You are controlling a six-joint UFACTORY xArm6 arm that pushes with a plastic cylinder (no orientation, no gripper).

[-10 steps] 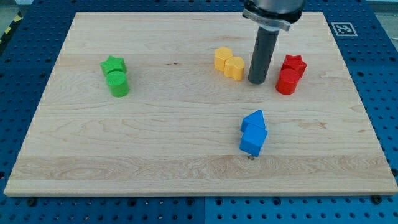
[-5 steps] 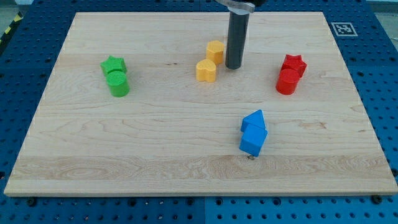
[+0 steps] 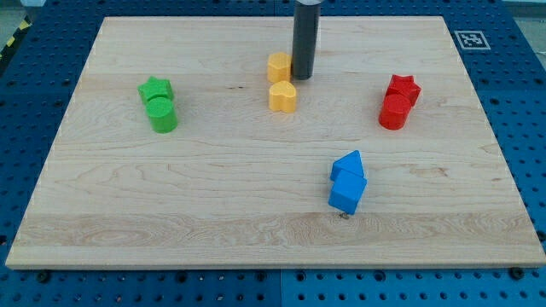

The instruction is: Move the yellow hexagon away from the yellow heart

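Note:
The yellow hexagon [image 3: 278, 66] sits near the view's top centre of the wooden board. The yellow heart [image 3: 282, 96] lies just below it, almost touching. My tip [image 3: 302, 77] rests on the board right against the hexagon's right side, above and to the right of the heart.
A green star [image 3: 155, 88] and a green cylinder [image 3: 162, 114] stand together at the view's left. A red star [image 3: 403, 86] and a red cylinder [image 3: 393, 112] stand at the right. Two blue blocks [image 3: 348, 182] lie at the lower right of centre.
My tip has moved left and up from beside the red blocks. It pushed the two yellow blocks leftward; the hexagon went up and left, and the heart ended below it.

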